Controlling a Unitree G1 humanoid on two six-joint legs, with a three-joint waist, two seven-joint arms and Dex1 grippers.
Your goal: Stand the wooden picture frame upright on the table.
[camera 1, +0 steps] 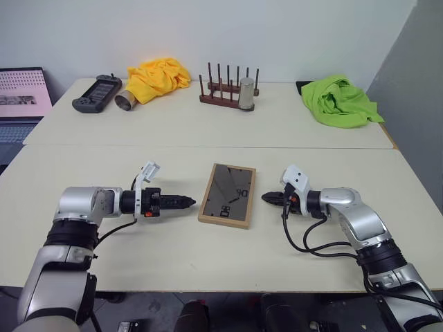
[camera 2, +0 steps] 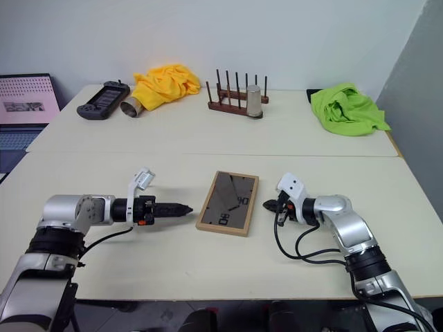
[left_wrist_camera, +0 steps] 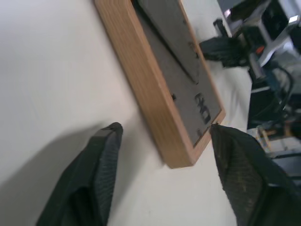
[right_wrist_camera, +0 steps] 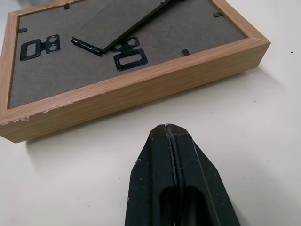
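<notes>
Left wrist view shows the left gripper [left_wrist_camera: 162,136] spread wide with nothing in it, its two pads either side of the frame's [camera 1: 228,195] near corner but not touching. The frame lies flat, back panel up, mid-table [camera 1: 208,263] between both arms, with its stand leg [right_wrist_camera: 127,23] partly lifted off the back.

Right gripper [right_wrist_camera: 168,128] is clamped tight on nothing, tip just beside the frame's long edge.

What could go wrong imo: the wood edge is low and smooth on a slick top, so a push from one side likely just slides or spins it instead of tipping it up. If the left one closes on only that corner, it could pivot out. And if the leg isn't swung out far enough, it'll flop straight back down.
</notes>
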